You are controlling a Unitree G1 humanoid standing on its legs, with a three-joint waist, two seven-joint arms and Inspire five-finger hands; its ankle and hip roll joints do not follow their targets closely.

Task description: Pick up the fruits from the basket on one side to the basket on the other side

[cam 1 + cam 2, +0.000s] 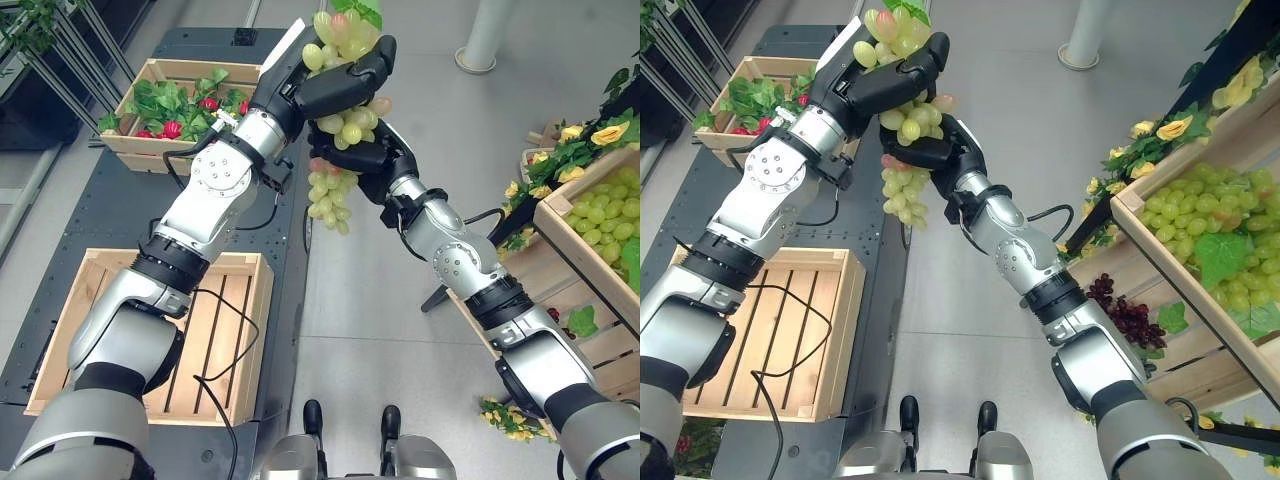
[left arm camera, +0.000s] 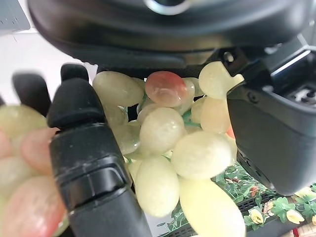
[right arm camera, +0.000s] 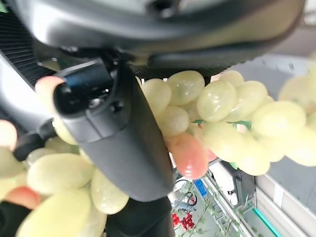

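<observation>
A bunch of pale green grapes [image 1: 330, 195] with a few pinkish ones hangs in mid-air above the floor, between the two sides. My left hand [image 1: 340, 80] is curled over the upper part of the bunch. My right hand [image 1: 365, 155] grips it from below and behind, thumb across the grapes. Close up, the grapes [image 2: 163, 133] press between dark fingers [image 2: 84, 143], and the same bunch [image 3: 217, 101] fills my right hand's grasp. An empty slatted wooden crate [image 1: 70, 330] lies on the dark platform at lower left. A crate [image 1: 575, 250] of green grapes stands at the right.
A crate [image 1: 150, 150] of green leaves and red radishes sits at the back left. Yellow flowers [image 1: 590, 135] and dark purple grapes [image 1: 1120, 310] are on the right-hand shelves. A white pillar base [image 1: 490, 50] stands on the grey floor behind.
</observation>
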